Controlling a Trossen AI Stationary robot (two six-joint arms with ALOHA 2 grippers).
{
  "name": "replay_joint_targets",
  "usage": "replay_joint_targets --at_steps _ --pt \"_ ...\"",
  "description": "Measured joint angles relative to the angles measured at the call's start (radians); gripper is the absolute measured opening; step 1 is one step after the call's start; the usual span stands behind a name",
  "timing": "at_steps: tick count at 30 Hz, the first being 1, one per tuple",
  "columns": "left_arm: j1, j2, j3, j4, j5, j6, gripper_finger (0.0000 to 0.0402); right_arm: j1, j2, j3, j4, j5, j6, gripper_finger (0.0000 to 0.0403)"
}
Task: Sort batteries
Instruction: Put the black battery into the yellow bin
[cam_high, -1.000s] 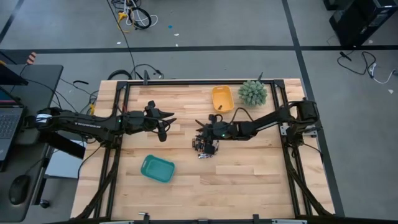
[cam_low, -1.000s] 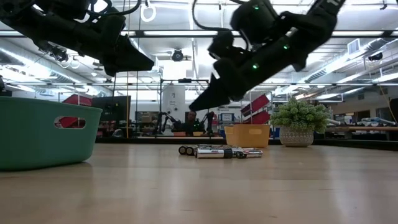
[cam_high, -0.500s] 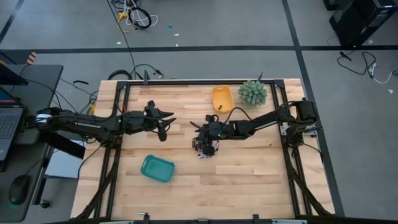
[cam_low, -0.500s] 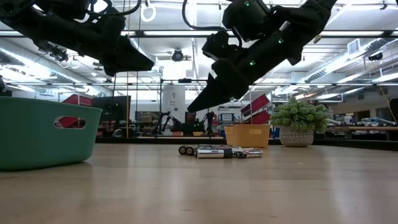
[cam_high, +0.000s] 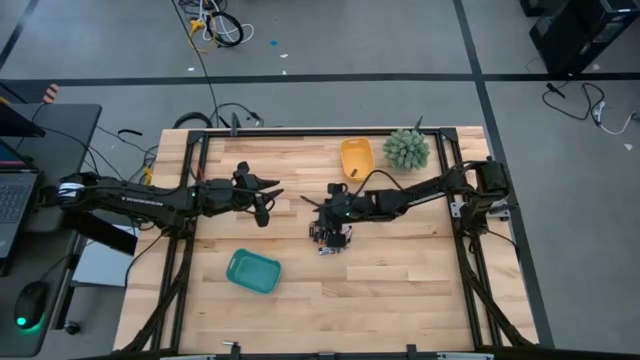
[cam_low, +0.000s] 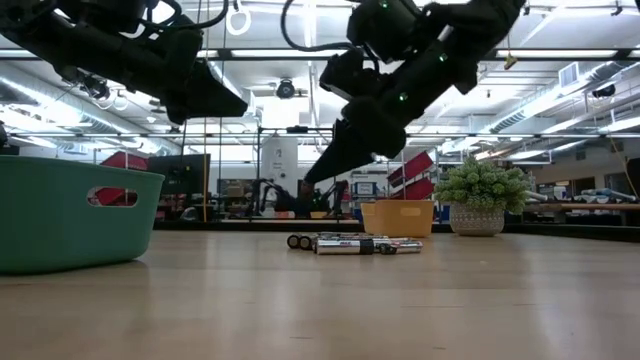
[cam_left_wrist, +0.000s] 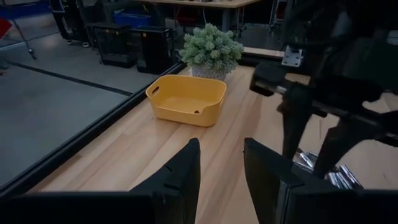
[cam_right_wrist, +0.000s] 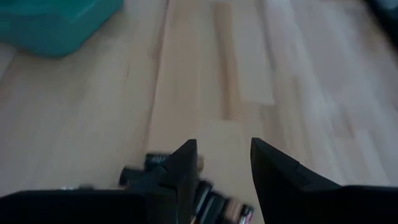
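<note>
I see a pale wood table (cam_high: 400, 290) on grey floor, a workshop behind. Two tubs: yellow (cam_high: 357, 158) at 12 o'clock, teal (cam_high: 253, 271) at 7. One plant (cam_high: 406, 149). Batteries (cam_high: 331, 240) cluster centre; I can't count them. Right gripper (cam_right_wrist: 221, 163) hovers above them, released, empty. Left gripper (cam_left_wrist: 219, 163) waits at 9, parted, empty.

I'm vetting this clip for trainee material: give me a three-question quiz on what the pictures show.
1. True or false: the cluster of small cylindrical batteries lies inside the teal plastic tray.
2. Which container stands beside the spiky green potted plant? A) the yellow plastic tray B) the teal tray C) neither
3. Fill in: the right gripper, empty, with its fingers apart, hangs above the ____.

Key: 1 false, they lie on the bare wooden table. 2 A. 3 batteries.
</note>
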Motion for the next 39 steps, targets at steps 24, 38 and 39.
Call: replay_joint_targets --at_steps 24,38,39 --pt "0.0 0.007 0.0 0.003 -0.088 0.051 0.0119 0.052 -0.001 0.071 -0.128 -0.04 0.051 0.0002" --pt "0.0 0.007 0.0 0.138 -0.189 0.037 0.0119 0.051 0.031 0.071 -0.021 -0.031 0.046 0.0" --pt "0.0 0.007 0.0 0.148 -0.191 0.05 0.0119 0.051 0.049 0.07 -0.014 -0.031 0.045 0.0"
